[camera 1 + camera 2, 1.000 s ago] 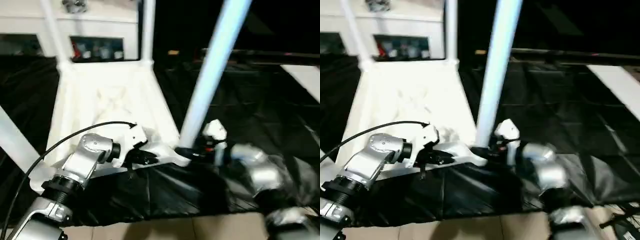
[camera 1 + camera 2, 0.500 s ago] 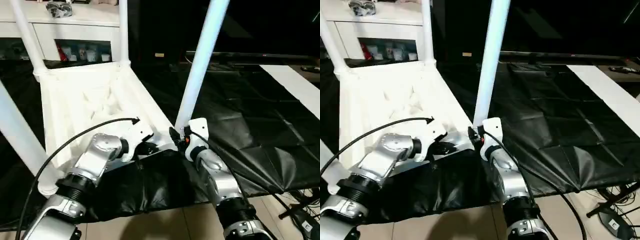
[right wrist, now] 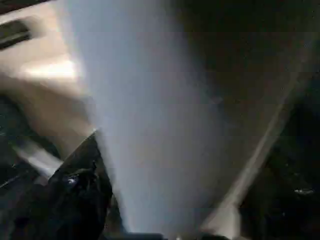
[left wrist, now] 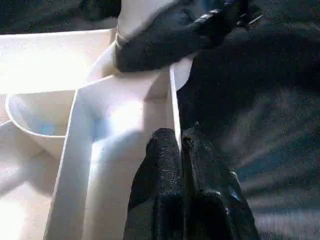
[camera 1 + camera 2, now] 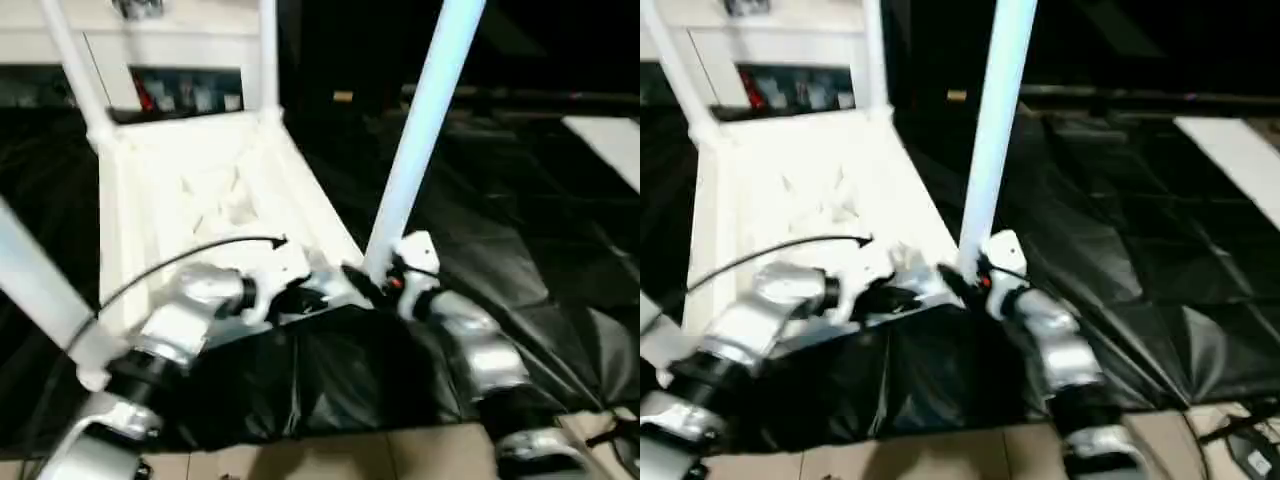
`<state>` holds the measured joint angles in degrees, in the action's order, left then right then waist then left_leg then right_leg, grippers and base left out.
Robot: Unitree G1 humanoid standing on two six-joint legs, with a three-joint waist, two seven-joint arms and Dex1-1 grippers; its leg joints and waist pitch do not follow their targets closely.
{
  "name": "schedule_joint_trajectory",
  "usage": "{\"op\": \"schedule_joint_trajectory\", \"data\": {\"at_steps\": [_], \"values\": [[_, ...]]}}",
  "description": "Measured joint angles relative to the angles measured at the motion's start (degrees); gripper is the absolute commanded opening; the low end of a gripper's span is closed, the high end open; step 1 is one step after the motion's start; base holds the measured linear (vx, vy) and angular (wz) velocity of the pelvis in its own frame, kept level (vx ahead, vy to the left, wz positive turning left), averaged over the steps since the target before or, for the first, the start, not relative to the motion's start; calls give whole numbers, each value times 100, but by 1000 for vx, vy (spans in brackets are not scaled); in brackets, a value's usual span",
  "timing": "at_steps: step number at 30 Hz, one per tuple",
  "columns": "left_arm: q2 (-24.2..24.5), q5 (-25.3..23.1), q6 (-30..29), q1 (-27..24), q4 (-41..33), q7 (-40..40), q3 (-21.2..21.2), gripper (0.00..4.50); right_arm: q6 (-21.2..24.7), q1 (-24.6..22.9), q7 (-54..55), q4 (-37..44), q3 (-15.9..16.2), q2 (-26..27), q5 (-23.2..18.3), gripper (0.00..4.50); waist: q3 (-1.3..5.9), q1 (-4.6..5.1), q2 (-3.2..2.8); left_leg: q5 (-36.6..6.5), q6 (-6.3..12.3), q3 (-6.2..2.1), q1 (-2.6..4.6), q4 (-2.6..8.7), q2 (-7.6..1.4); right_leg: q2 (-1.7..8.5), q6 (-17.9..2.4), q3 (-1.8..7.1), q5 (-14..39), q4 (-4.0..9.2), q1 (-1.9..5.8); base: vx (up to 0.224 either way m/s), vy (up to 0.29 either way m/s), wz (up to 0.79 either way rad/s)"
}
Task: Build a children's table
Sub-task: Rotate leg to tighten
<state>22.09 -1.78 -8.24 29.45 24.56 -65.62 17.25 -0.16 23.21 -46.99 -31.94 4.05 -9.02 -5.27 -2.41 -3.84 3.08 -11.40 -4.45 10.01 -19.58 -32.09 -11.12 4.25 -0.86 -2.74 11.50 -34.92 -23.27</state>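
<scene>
The children's table top (image 5: 200, 200), white moulded plastic with ribbed underside, lies upside down on crinkled black sheeting (image 5: 520, 220). The left claw (image 4: 180, 145) is pressed together, pinching the thin rim wall at the near edge. Just beyond the right claw (image 5: 375, 285), a smooth round white leg (image 5: 420, 140) rises from the corner socket; its fingers now stand wider apart than a second ago.

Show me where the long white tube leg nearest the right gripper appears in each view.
Left eye view: long white tube leg, right of centre, rising to the top edge.
Right eye view: centre.
Left wrist view: its base at the top.
Right wrist view: centre.
Shared landmark: white ribbed plastic top.
</scene>
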Motion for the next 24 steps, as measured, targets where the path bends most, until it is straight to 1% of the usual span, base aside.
{"op": "schedule_joint_trajectory", "data": {"at_steps": [4, 6, 8, 10, 11, 13, 14, 17, 22, 24], "values": [[240, 149, 463, 25, 218, -654, 18, 0, 214, -31, -1428, 245, 300, -598, -312, 351, -6, -45, 1, -3, 2, -5, -8, -15, 1, 5, -3, 0, 5, -1, 0, 0, 0, 0], [310, 206, 560, 48, 303, -853, 48, 0, 252, -11, -1818, 250, 346, -677, -380, 351, -10, -46, -5, -3, 1, -5, -8, -33, 1, 8, -4, 2, 3, -8, 2, 0, 0, 0], [328, 220, 660, 71, 370, -1022, 69, 0, 295, 44, -2160, 242, 439, -749, -400, 351, -16, -73, -12, -1, -1, 0, -1, -45, -4, 10, -10, 2, -3, -12, 11, 0, 0, 0], [362, 225, 758, 192, 573, -1215, 125, 0, 374, 196, -2526, 173, 540, -803, -419, 323, -21, -114, -19, -2, -5, 4, 8, -59, -11, 10, -15, 1, -10, -23, 15, 0, 0, 0], [381, 224, 789, 235, 644, -1268, 138, 0, 378, 232, -2621, 163, 562, -814, -420, 323, -21, -126, -18, -7, -20, 7, 10, -59, -15, 10, -15, 0, -12, -25, 15, 0, 0, 0], [409, 225, 874, 266, 735, -1367, 140, 0, 394, 302, -2740, 136, 612, -810, -440, 304, -21, -139, -18, -9, -47, 16, 16, -61, -24, 10, -16, -4, -14, -29, 16, 0, 0, 0], [415, 227, 901, 272, 771, -1405, 139, 0, 412, 331, -2781, 127, 637, -811, -451, 304, -21, -139, -18, -8, -47, 18, 15, -62, -25, 10, -16, -4, -14, -30, 16, 0, 0, 0], [418, 259, 951, 357, 917, -1510, 138, 0, 468, 369, -2885, 126, 667, -812, -540, 269, -21, -144, -17, -8, -49, 20, 6, -62, -28, 10, -15, -8, -14, -30, 18, 0, 0, 0], [411, 294, 989, 446, 1071, -1656, 152, 0, 471, 382, -2949, 126, 691, -808, -540, 229, -21, -166, -17, -3, -42, 21, -3, -62, -41, 8, -17, -28, -11, -29, 17, 0, 0, 0], [407, 298, 990, 468, 1123, -1668, 150, 0, 467, 382, -2950, 127, 701, -804, -537, 224, -20, -177, -18, -2, -46, 22, -2, -62, -45, 8, -17, -31, -11, -31, 17, 0, 0, 0]]}}
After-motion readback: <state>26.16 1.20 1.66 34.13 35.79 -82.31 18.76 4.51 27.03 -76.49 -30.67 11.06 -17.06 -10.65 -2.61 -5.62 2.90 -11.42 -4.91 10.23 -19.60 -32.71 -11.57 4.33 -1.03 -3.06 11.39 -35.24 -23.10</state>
